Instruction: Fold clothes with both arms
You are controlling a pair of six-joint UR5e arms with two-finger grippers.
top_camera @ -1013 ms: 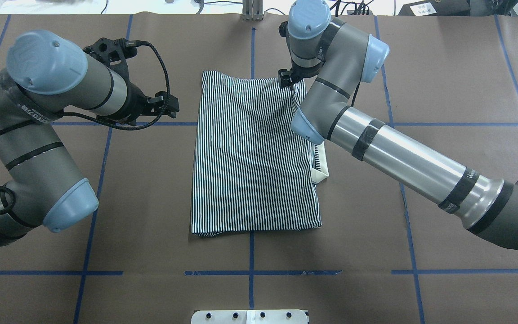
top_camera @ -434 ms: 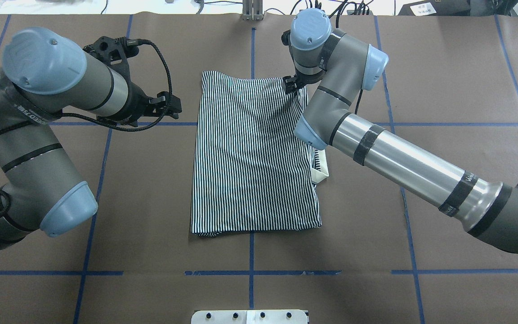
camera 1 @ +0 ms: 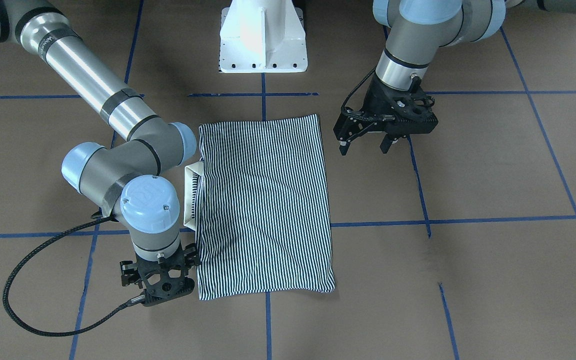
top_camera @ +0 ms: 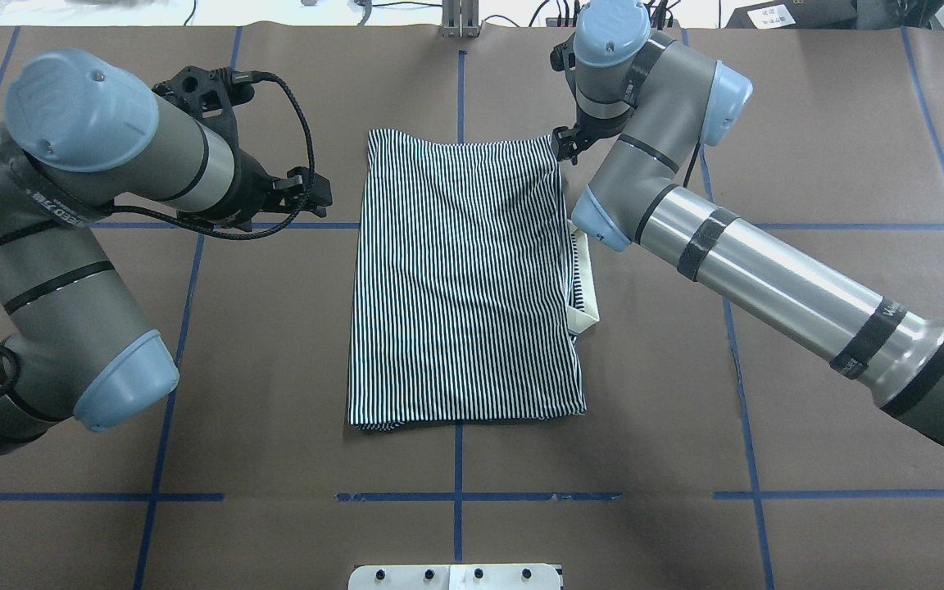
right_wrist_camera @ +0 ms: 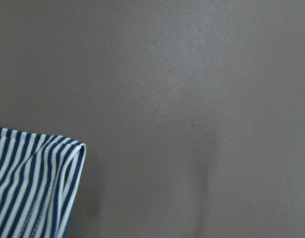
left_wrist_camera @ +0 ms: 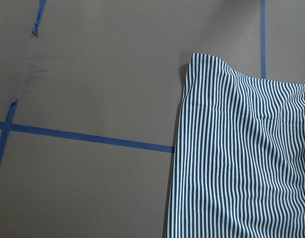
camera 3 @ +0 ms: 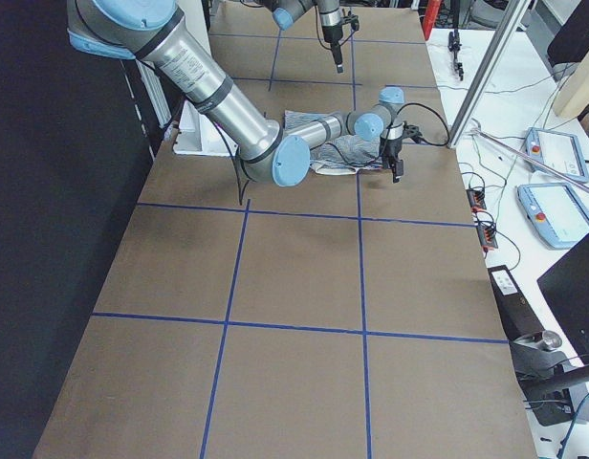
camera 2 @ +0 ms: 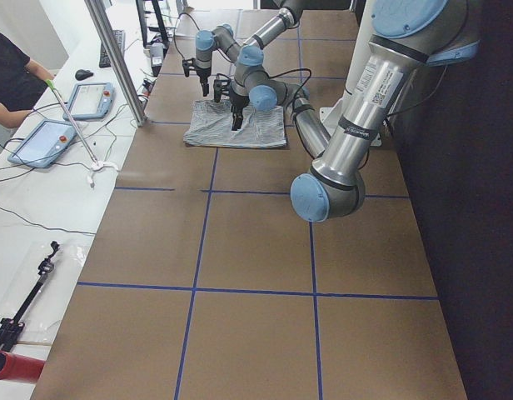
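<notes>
At the centre of the brown paper-covered tabletop [top_camera: 808, 164] lies the short-sleeved polo shirt with thin navy-and-white stripes [top_camera: 464, 279]. It is folded into a flat upright rectangle, plain side up. Its plain cream collar [top_camera: 588, 288] protrudes from the right edge, about midway along.

Handling assessment: the garment appears to be light, soft and limp. It should drape from any grasp point and offer no stiffness of its own. The stacked layers are likely to slide over each other, so pinch through the full thickness. The collar is probably the firmest part, but pulling there would likely undo the fold.

Recommended grasp points: the two far corners or the two near corners, one per arm, lifted together and level. Grasping a single layer risks peeling the stack open.

The black two-finger right end effector [top_camera: 564, 146] stands just beside the far right corner of the shirt. Its wrist view shows only that corner and bare tabletop, and the fingers are spread wide.

The black two-finger left end effector [camera 1: 364, 146] hangs left of the shirt, apart from its edge, with fingers spread wide and nothing between them.
</notes>
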